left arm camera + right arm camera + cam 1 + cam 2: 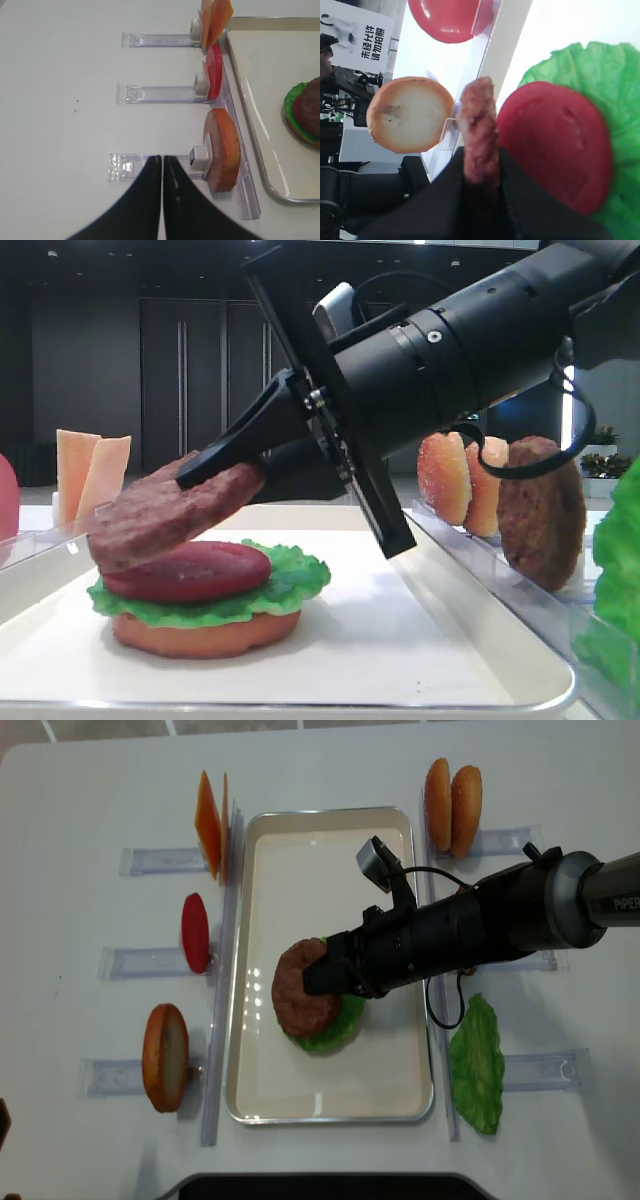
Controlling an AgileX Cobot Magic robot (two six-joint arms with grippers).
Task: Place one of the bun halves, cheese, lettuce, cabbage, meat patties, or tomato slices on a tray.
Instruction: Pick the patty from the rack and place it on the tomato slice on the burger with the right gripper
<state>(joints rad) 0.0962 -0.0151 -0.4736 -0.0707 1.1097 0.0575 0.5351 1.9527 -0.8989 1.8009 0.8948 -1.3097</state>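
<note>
Right gripper (232,472) is clamped on one patty (170,512), pinching its edge and holding it tilted just over the stack. Whether the low edge touches the tomato (188,571) underneath, I cannot tell. That stack sits on the tray (300,840): one bun half (205,632) at the bottom, one lettuce (290,585) leaf on it, one tomato slice on top.

Left gripper (162,165) hangs over the bare table (60,65), its two fingers pressed together, holding nothing, just beside a clear holder (125,167).

Counting the left side of the tray: one bun (165,1057) on edge in that holder, one spare tomato slice (195,932) in the next, then the cheese (208,824) standing farthest — two slices show in the high exterior view.

Right side: one spare lettuce leaf (476,1063) standing upright beside the tray, a second patty (543,512) standing on edge, and farthest, two more buns (451,793) upright side by side.

Tally: four bun halves, two patties, two tomato slices, two lettuce leaves.
</note>
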